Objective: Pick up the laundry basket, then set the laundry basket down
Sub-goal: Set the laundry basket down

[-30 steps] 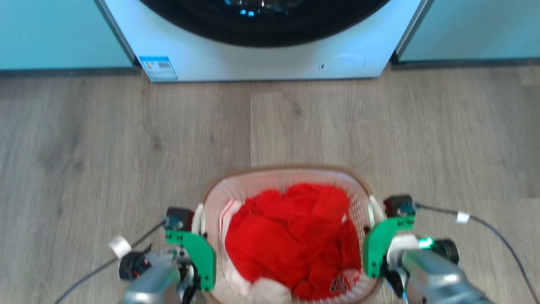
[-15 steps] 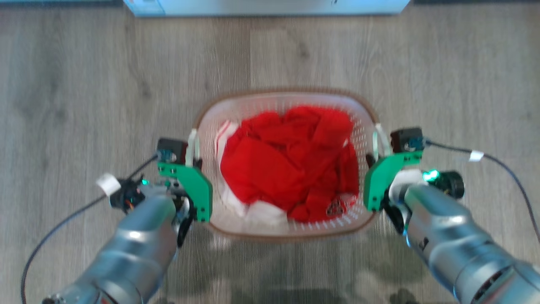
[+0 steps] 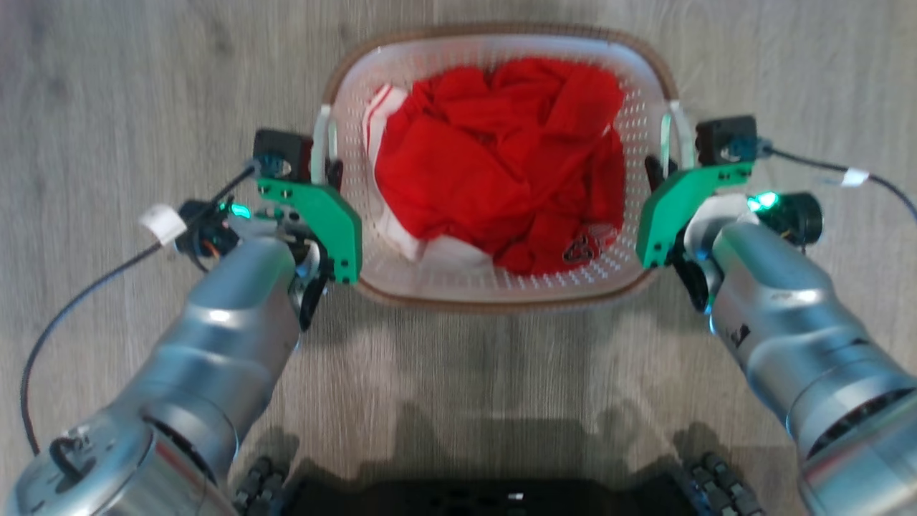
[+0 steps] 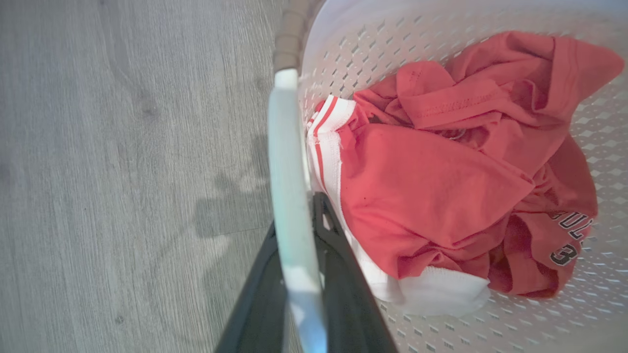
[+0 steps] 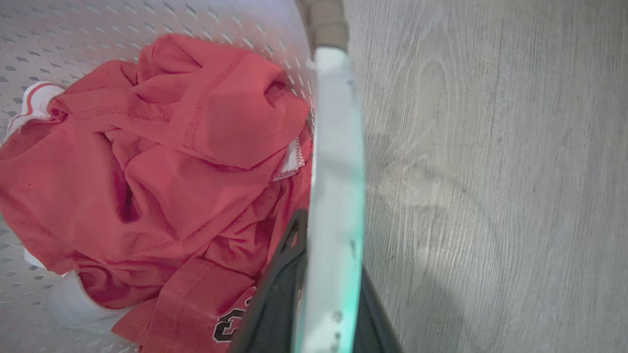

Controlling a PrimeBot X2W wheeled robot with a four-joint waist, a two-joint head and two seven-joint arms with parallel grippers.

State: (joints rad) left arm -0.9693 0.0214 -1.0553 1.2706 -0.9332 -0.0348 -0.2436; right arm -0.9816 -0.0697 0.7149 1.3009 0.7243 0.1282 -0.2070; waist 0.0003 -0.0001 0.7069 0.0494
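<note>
The laundry basket (image 3: 458,278), white and perforated with a brown rim, is at the top middle of the head view and holds crumpled red and white clothes (image 3: 494,165). My left gripper (image 3: 326,168) is shut on its left white handle (image 3: 324,140). My right gripper (image 3: 663,168) is shut on the right handle (image 3: 675,136). In the left wrist view, dark fingers (image 4: 338,255) clamp the pale handle (image 4: 289,171). The right wrist view shows the same, with fingers (image 5: 284,260) on either side of the handle (image 5: 338,162). The basket casts a shadow on the floor in front of it.
Grey wood-look floor (image 3: 107,86) lies all around the basket. My dark base (image 3: 501,494) fills the bottom edge of the head view. Black cables trail from both wrists, at the left (image 3: 79,294) and the right (image 3: 874,179).
The head camera has tilted down, so the washing machine has left the picture and more of both arms shows. The basket looks larger and closer. Both grippers stay clamped on the handles.
</note>
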